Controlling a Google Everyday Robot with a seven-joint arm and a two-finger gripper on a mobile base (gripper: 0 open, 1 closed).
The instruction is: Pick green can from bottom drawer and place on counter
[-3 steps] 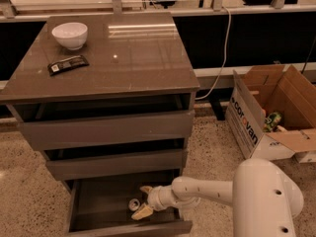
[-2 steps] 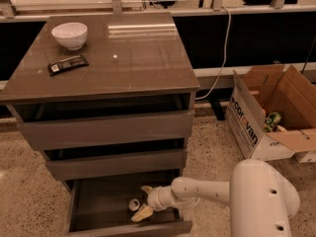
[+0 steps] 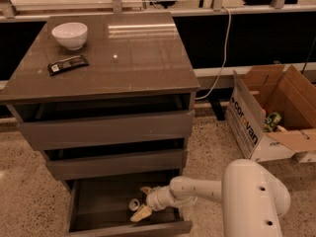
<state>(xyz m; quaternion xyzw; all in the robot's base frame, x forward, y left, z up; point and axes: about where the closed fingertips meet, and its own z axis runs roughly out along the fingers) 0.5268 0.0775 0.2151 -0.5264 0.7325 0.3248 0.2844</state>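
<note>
From my station I saw the gripper [image 3: 138,204] low in the view, near six o'clock, reaching inside the pulled-out bottom drawer [image 3: 98,207] from the right. Its two pale fingers [image 3: 140,214] were spread apart, one toward twelve o'clock and one toward six. The can [image 3: 133,204] stood upright on the drawer floor between them, its silver top facing up. I could not tell whether either finger touched it. The can sat right of the drawer's middle, toward the front. The white arm [image 3: 197,189] ran off to three o'clock from the gripper and joined a bulky white housing [image 3: 256,196] at the lower right. Above the open drawer, the two upper drawers [image 3: 106,130] sat slightly ajar, with dark gaps over their fronts. The counter [image 3: 143,58] was glossy and caught streaks of light at its far edge. A white bowl [image 3: 69,35] stood at its ten o'clock corner. A dark wrapper [image 3: 68,64] lay flat just nearer me, at six o'clock from the bowl and apart from it. Out at three o'clock from the cabinet, an open cardboard box [image 3: 244,127] rested on the speckled floor [image 3: 212,147] with a green item [image 3: 271,121] inside. A pale cable [image 3: 224,58] hung down behind the counter's right side.
</note>
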